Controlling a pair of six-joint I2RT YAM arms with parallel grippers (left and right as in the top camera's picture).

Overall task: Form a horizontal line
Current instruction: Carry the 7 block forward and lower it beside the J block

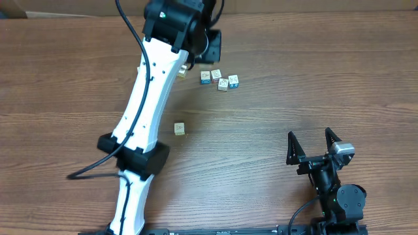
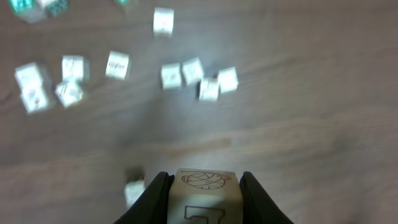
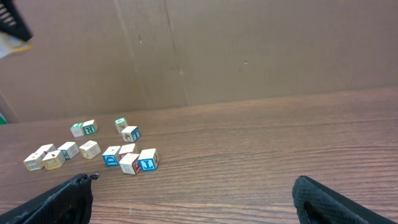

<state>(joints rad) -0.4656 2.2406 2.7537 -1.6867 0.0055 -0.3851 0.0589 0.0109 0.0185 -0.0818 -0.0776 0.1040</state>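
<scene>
- The left tool (image 2: 205, 178) is narrowed onto a pale wooden cube (image 2: 205, 200). Its fingers press two opposite side faces, and the face toward the wrist camera carries a printed round picture above a letter.
- The right tool (image 1: 315, 141) stands wide and holds nothing, low at the near right of the bench (image 1: 339, 72), well apart from all the cubes.
- The horizontal line (image 1: 219, 79) is so far a loose group of four picture cubes just right of the left arm's wrist. Some touch and two sit slightly out of true, so it is not yet a straight row.
- A lone cube (image 1: 179, 128) lies apart, nearer the robot. More scattered cubes (image 2: 73, 67) show in the left wrist view, blurred.
- Handling, as a judgement: the cubes look light, stiff and hard, with smooth flat faces, and are unlikely to break. They should slide easily on the wood, so a small knock could shift the neighbours.
- The best hold is square on two opposite flat faces at mid-height, since a corner grip would probably let the cube twist.
- When placing, the fingers should align across the row so they clear the cube next door.
</scene>
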